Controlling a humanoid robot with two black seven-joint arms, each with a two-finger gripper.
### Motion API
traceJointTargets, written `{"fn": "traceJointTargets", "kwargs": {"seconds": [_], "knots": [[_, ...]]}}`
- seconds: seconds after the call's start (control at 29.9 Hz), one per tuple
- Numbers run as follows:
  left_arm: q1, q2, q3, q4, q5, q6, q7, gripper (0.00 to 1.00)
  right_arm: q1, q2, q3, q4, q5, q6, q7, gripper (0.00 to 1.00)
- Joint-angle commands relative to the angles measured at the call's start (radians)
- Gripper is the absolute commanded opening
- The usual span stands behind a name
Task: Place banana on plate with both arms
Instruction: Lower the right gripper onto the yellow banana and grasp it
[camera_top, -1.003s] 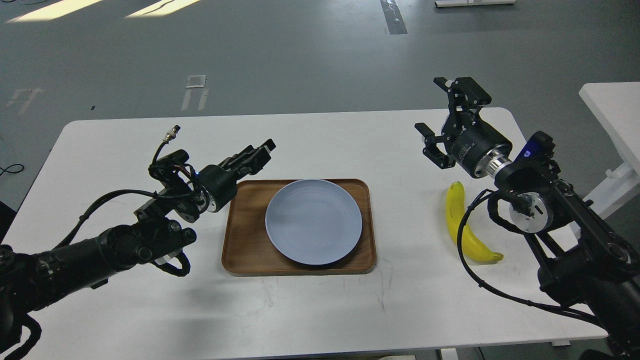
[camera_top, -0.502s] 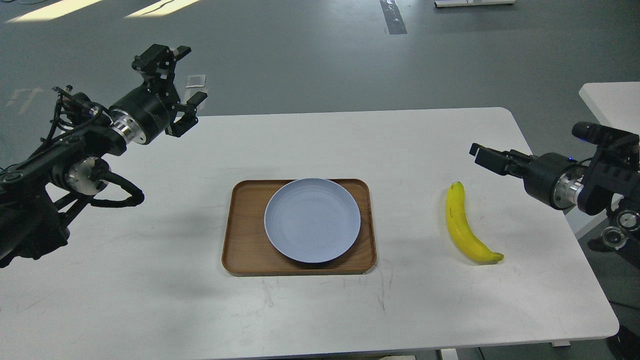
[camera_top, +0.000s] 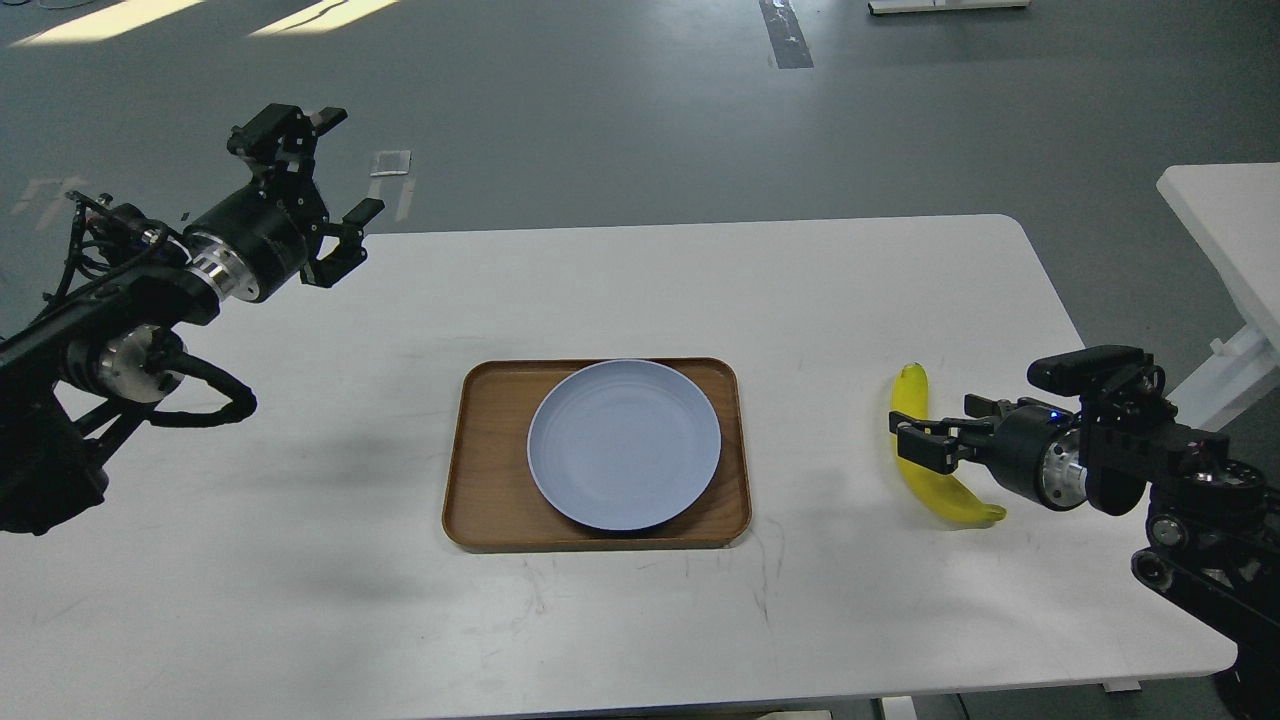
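Note:
The yellow banana (camera_top: 912, 405) lies on the white table (camera_top: 620, 290), right of the tray, and is not on the plate. The pale blue-grey plate (camera_top: 624, 443) sits on the brown wooden tray (camera_top: 480, 480) at the table's middle. My right gripper (camera_top: 945, 430) comes in low from the right and is at the banana's middle, covering part of it. Its fingers appear apart, and no grip shows. My left gripper (camera_top: 325, 170) is open and empty, held high over the table's far left, well away from the plate.
A second white table (camera_top: 1225, 230) stands off to the right, beyond the table's right edge. The right arm's thick joints (camera_top: 1190, 500) hang over the table's right front corner.
My right gripper has dropped down and moved toward the front, from above the table's back right part to the banana's middle. My left gripper rose and moved well to the left. Banana and plate have not moved.

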Motion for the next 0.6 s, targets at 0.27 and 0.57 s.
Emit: {"fn": "traceJointTargets", "kwargs": {"seconds": [0.27, 0.57], "knots": [[0.011, 0.019, 0.002, -0.019, 0.002, 0.003, 0.0, 0.98, -0.021, 0.035, -0.002, -0.059, 0.0, 0.004, -0.01, 0.46], [0.014, 0.019, 0.008, -0.019, 0.015, 0.005, 0.001, 0.98, -0.018, 0.035, 0.002, -0.052, 0.005, 0.061, -0.015, 0.19]]}}
